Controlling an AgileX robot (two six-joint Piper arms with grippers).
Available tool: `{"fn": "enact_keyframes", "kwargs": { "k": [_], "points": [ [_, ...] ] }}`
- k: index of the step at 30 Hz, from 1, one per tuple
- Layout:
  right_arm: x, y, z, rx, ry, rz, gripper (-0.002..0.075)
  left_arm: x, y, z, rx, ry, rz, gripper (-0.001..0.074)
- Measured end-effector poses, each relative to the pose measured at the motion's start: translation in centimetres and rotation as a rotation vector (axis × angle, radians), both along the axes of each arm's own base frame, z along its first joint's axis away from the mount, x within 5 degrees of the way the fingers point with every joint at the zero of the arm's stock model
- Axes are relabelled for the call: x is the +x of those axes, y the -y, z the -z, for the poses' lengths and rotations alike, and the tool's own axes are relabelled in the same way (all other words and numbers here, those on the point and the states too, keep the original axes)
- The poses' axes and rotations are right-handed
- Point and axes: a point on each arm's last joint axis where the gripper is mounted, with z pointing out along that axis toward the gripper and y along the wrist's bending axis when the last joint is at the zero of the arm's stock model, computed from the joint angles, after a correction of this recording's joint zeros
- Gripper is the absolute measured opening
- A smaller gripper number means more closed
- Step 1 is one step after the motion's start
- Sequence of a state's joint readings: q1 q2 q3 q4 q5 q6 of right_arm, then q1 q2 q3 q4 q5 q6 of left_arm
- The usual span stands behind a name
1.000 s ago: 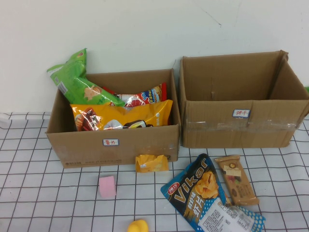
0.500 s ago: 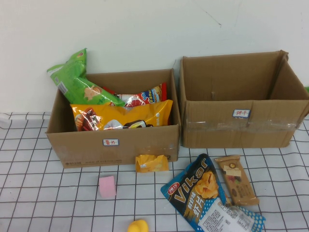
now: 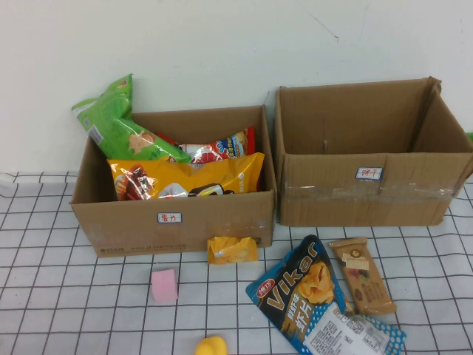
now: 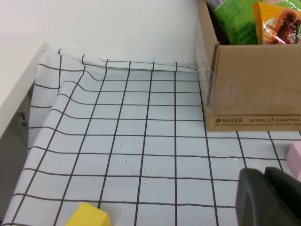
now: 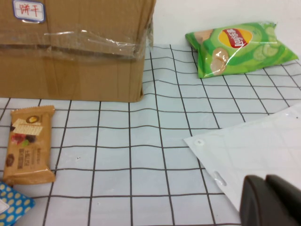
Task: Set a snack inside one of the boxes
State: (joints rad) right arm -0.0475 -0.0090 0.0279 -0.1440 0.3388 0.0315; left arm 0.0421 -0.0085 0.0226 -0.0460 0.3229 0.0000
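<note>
The snack [image 3: 362, 275], a small packet with orange-tan ends and a dark brown middle, lies flat on the checked cloth in front of the right box; it also shows in the right wrist view [image 5: 28, 143]. The taped box [image 3: 369, 196] with the white blue-edged label stands open at the back right, and its taped front shows in the right wrist view [image 5: 70, 52]. My left gripper [image 4: 264, 173] is shut and empty, well up over the cloth in front of the left box. My right gripper [image 5: 265, 181] is shut and empty, over a white sheet to the right of the snack. Neither arm shows in the high view.
The left box [image 3: 177, 222] with a smooth front is full of snack bags. A yellow-orange packet [image 3: 231, 250], a pink block [image 3: 164, 285], a yellow block [image 3: 212, 346] and a blue Vikar bag [image 3: 303, 292] lie in front. A green chip bag [image 5: 237, 47] and a white sheet [image 5: 254, 155] lie at the right.
</note>
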Motion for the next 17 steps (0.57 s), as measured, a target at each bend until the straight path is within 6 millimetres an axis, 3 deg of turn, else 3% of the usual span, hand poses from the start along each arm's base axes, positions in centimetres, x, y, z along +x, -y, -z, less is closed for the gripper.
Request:
{"fn": "enact_keyframes", "kwargs": {
  "k": [17],
  "points": [
    [-0.01, 0.00, 0.03, 0.004, -0.003, 0.002, -0.0001, 0.00, 0.00, 0.00, 0.000, 0.000, 0.000, -0.0001]
  ]
}}
